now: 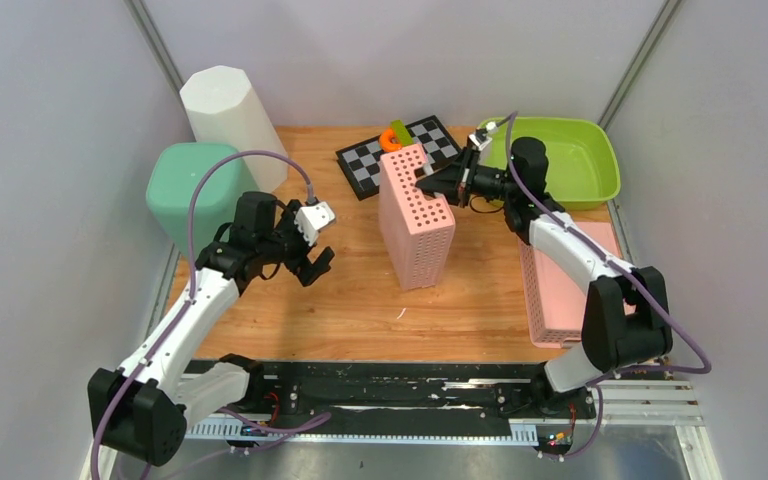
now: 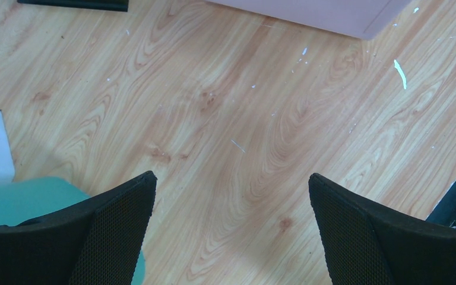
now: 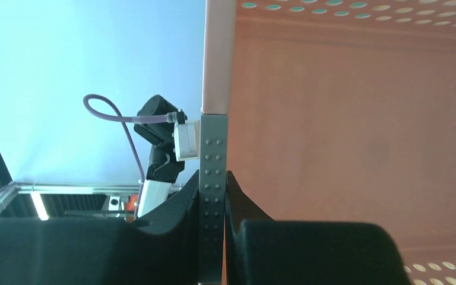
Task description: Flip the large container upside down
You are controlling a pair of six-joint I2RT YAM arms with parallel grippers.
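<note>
Your right tool [image 1: 440, 181] is clenched on the pink perforated container [image 1: 417, 220], pinching the top edge of one wall. The right wrist view shows that thin wall sandwiched between the two fingers [image 3: 172, 208], with the container's inside on one side and open air on the other.

The container stands on end near the middle of the counter [image 1: 360, 305]. Its long axis is close to upright, and its open side appears to face your right arm. Its foot rests on the wood.

The relation that matters is that the grip sits high, at the middle of the top wall's edge, and the container lies to the left of that tool. Any tip will therefore pivot about the bottom edge on the counter. I judge that rolling it over towards the right would bring the mouth down.

Your left tool [image 1: 312, 262] is released, with its jaws spread wide over bare wood. It hangs well apart from the container on its left side, so the right arm is the nearer one.
</note>
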